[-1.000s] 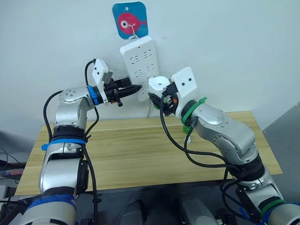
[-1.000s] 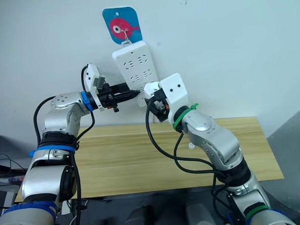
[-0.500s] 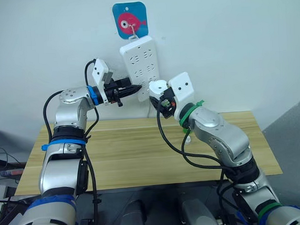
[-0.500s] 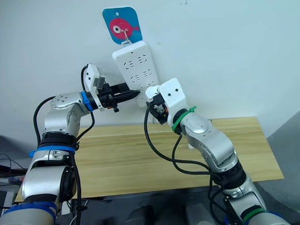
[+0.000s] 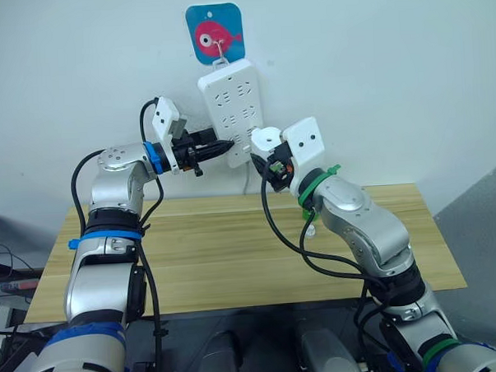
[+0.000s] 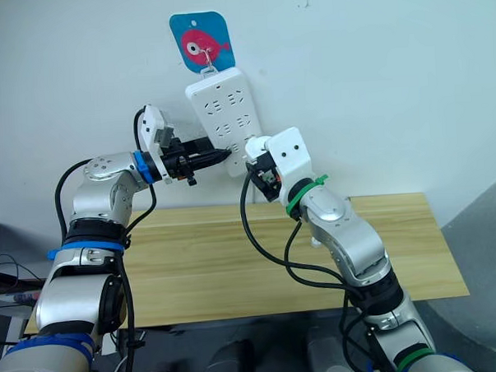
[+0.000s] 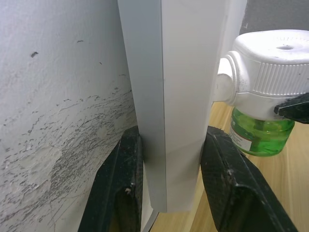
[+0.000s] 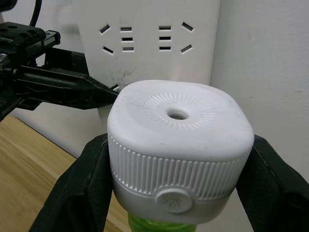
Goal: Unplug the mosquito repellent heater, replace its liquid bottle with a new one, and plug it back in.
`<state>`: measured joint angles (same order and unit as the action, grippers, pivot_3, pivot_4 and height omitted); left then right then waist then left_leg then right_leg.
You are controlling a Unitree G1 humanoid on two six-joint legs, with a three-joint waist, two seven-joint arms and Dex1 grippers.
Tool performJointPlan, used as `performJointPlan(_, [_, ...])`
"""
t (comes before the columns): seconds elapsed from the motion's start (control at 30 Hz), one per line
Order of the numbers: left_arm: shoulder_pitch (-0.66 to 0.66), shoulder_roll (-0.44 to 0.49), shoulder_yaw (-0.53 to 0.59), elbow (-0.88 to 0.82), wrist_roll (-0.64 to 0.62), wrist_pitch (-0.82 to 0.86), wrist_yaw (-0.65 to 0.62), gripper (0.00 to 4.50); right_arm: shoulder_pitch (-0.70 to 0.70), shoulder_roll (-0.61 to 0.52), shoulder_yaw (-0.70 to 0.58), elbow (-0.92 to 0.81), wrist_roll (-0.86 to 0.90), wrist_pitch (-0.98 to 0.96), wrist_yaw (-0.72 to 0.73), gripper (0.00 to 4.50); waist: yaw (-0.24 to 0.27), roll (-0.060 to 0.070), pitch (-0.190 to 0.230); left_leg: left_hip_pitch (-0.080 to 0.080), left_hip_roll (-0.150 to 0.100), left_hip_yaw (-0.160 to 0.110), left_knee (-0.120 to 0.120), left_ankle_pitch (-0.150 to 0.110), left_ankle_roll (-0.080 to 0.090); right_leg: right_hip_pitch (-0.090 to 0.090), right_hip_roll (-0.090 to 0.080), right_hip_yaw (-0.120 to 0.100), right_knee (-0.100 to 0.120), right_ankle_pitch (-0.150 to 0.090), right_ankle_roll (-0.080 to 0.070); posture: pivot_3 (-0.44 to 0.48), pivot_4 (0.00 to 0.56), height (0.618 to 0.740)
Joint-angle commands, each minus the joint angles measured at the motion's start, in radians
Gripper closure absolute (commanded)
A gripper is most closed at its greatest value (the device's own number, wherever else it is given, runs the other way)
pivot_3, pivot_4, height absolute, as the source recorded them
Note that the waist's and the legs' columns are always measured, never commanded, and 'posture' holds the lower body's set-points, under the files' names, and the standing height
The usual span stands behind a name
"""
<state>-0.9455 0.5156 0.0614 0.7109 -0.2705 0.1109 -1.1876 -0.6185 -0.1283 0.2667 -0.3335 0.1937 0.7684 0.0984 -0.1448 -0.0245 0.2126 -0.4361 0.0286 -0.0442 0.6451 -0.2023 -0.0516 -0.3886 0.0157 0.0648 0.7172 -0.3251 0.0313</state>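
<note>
Two grippers at the wall: left gripper (image 7: 169,193) is closed on the bottom edge of the power strip (image 5: 232,100), one finger on each side, steadying it; right gripper (image 8: 176,183) is clamped across the mosquito repellent heater (image 8: 178,145), a finger on each ribbed flank.

Change: over the last second the right arm dips a little away from the strip, then comes up a little and out to the right; the heater now sits at the strip's lower right face, while the left arm stays put.

Meaning: looks like a plug-in attempt under way; whether the prongs are fully seated I cannot tell.

Heater, look: white rounded cap, vent hole ringed by fine ridges, small round emblem on the front.

Bottle (image 7: 260,137): clear green liquid, hanging under the heater.

Where: at the strip's lower sockets, above the wooden table (image 5: 218,253).
</note>
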Motion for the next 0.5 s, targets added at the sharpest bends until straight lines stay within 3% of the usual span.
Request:
performJointPlan(0.03, [0.004, -0.003, -0.011, -0.051, 0.001, 0.002, -0.007, 3.21, -0.010, 0.020, -0.012, -0.011, -0.023, -0.034, 0.007, 1.41, -0.001, 0.000, 0.000, 0.000, 0.000, 0.000, 0.000, 0.000, 0.000, 0.000, 0.000, 0.000, 0.000, 0.000, 0.000, -0.195, 0.163, 0.723])
performJointPlan(0.5, [0.009, -0.007, -0.005, -0.064, 0.002, 0.013, -0.005, 3.21, -0.019, 0.077, 0.009, 0.034, -0.079, -0.059, 0.026, 1.41, -0.012, 0.000, 0.000, 0.001, 0.000, 0.000, 0.000, 0.000, 0.000, 0.000, 0.000, 0.000, 0.002, 0.000, 0.000, -0.193, 0.164, 0.723])
